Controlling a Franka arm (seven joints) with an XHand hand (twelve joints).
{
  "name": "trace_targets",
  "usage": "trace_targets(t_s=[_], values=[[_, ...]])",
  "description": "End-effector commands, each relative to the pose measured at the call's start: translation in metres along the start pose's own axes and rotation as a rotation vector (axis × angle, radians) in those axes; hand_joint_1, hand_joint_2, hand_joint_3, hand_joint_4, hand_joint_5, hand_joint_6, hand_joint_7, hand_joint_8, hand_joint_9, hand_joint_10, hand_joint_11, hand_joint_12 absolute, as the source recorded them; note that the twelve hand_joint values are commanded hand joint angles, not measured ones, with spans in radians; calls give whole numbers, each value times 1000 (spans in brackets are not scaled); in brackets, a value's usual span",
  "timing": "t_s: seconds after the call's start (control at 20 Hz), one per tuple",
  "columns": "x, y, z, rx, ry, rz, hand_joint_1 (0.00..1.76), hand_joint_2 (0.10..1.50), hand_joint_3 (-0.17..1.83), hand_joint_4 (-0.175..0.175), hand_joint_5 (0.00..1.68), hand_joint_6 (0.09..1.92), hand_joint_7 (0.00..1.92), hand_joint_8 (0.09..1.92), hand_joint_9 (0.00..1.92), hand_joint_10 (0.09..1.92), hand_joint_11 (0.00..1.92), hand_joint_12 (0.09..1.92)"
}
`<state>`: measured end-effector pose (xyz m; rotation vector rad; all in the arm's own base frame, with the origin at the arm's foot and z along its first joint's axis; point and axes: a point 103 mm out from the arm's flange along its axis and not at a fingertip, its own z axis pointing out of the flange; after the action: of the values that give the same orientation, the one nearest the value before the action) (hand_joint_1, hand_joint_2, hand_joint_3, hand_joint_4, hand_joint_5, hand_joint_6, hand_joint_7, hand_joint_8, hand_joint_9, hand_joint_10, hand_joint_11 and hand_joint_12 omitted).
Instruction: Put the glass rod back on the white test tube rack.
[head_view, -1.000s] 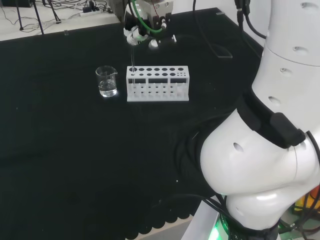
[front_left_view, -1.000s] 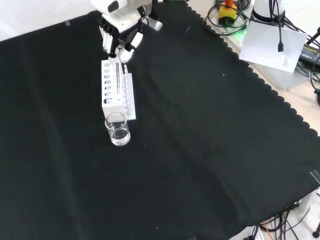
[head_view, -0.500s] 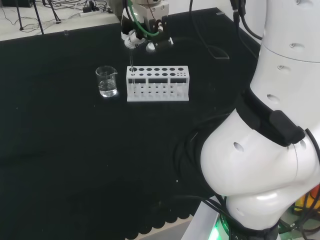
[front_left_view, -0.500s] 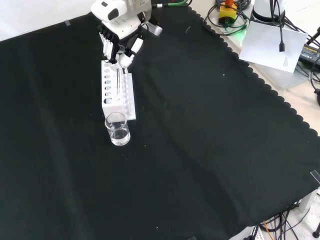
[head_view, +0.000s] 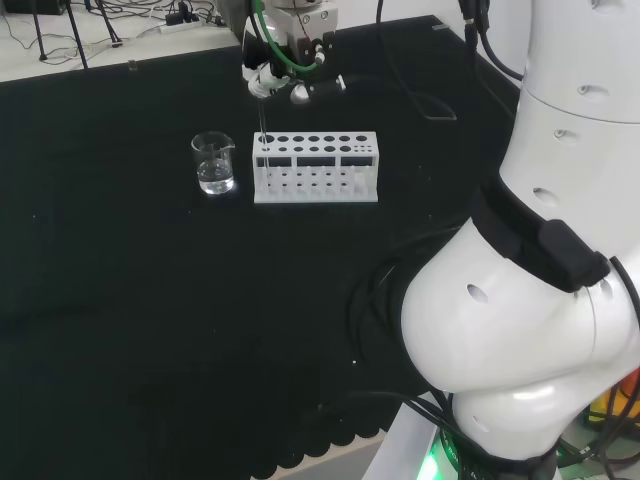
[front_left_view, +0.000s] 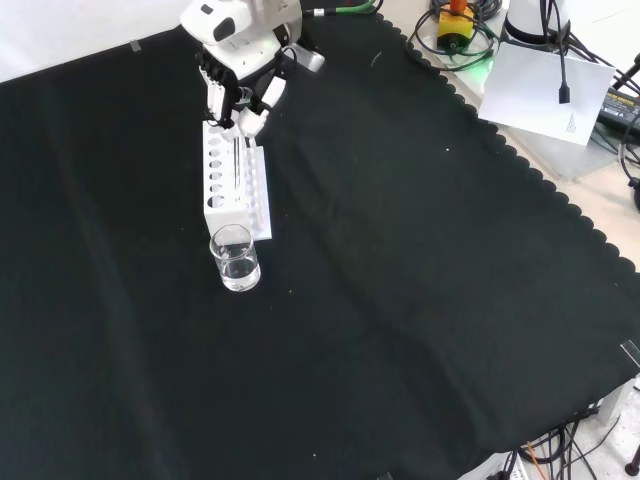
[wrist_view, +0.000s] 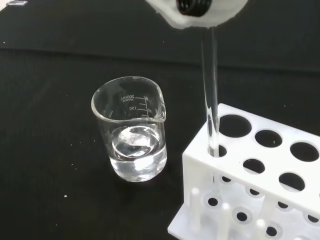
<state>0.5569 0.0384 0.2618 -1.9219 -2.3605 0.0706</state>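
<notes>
hand (front_left_view: 240, 85) pinching glass rod (wrist_view: 210, 95) upright | rod tip in corner hole of white rack (head_view: 316, 166) | beaker (head_view: 214, 163) at rack's 9 o'clock, head view

The beaker (front_left_view: 235, 258) sat just beside the rack's (front_left_view: 232, 182) near end in the front view, crowding that side. Everywhere else the black cloth (front_left_view: 420, 300) was wide open.

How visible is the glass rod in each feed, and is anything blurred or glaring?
Wrist view: the glass rod is crisp, standing in a hole of the white rack; the hand is a blurred white shape. Front view: rod faint against the rack. Head view: rod a thin pale line; beaker shows highlights, no strong glare.
</notes>
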Motion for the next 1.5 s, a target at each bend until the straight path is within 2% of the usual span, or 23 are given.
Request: trace_targets(t_s=[0.05, 0.2, 0.45, 0.85, 1.25, 1.5], values=[[3, 4, 5, 70, -16, 4, 1369, 1004, -100, -175, 904, 843, 1235, 672, 1650, 956, 1755, 1006], [6, 7, 10, 109, -25, 5, 1388, 964, -166, -175, 688, 976, 1036, 820, 1604, 936, 1781, 1019], [7, 8, 11, 104, -26, 5, 1398, 942, -175, -175, 479, 957, 853, 833, 1582, 928, 1789, 1020], [-4, 2, 1, 71, -17, 14, 1403, 936, -175, -175, 464, 940, 834, 826, 1599, 930, 1806, 1019], [-7, 1, -3, 77, -23, 28, 1402, 935, -175, -175, 488, 937, 846, 825, 1609, 932, 1817, 1021], [-8, -6, -17, 51, -24, 24, 1403, 935, -175, -175, 493, 934, 849, 824, 1612, 932, 1819, 1022]])
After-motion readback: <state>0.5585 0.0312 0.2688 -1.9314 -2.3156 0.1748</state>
